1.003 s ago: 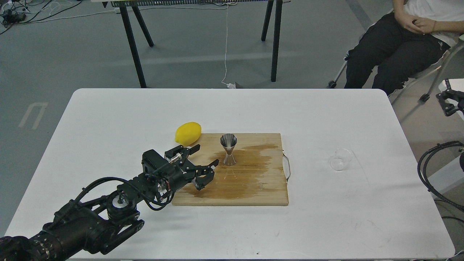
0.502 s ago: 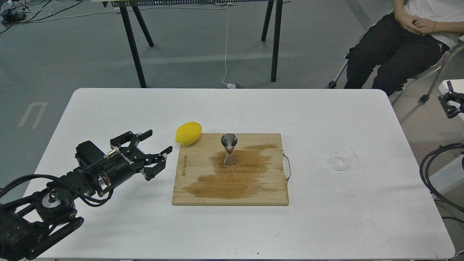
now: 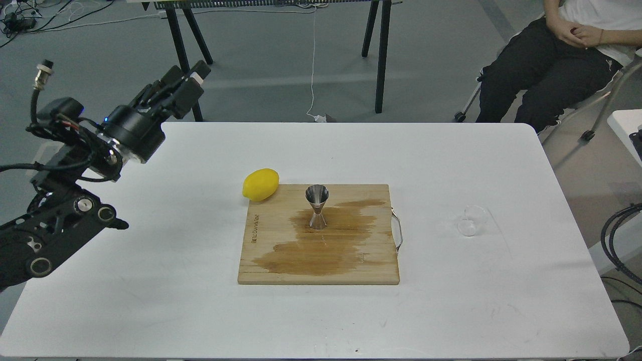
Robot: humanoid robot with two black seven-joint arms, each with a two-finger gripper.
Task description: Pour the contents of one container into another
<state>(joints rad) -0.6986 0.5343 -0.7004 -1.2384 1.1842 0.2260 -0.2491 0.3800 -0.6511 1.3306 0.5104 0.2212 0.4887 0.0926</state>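
The steel jigger [image 3: 317, 206] stands upright on the wooden cutting board [image 3: 376, 260], in the middle of a dark wet stain. The clear cup [image 3: 472, 221] is on the white table to the right of the board and stands upright. My left gripper [image 3: 188, 80] is raised over the table's far left corner, far from both containers. It holds nothing. I see it edge-on, so its fingers cannot be told apart. My right gripper is out of view.
A yellow lemon [image 3: 260, 184] touches the board's far left corner. A metal handle [image 3: 398, 230] sticks out of the board's right side. Black cables [image 3: 614, 240] hang off the table's right edge. A person [image 3: 546, 55] sits at the back right.
My left arm has pulled back from the board's left side and swung up to the far left corner. A dark part at the right edge has slid almost out of view.
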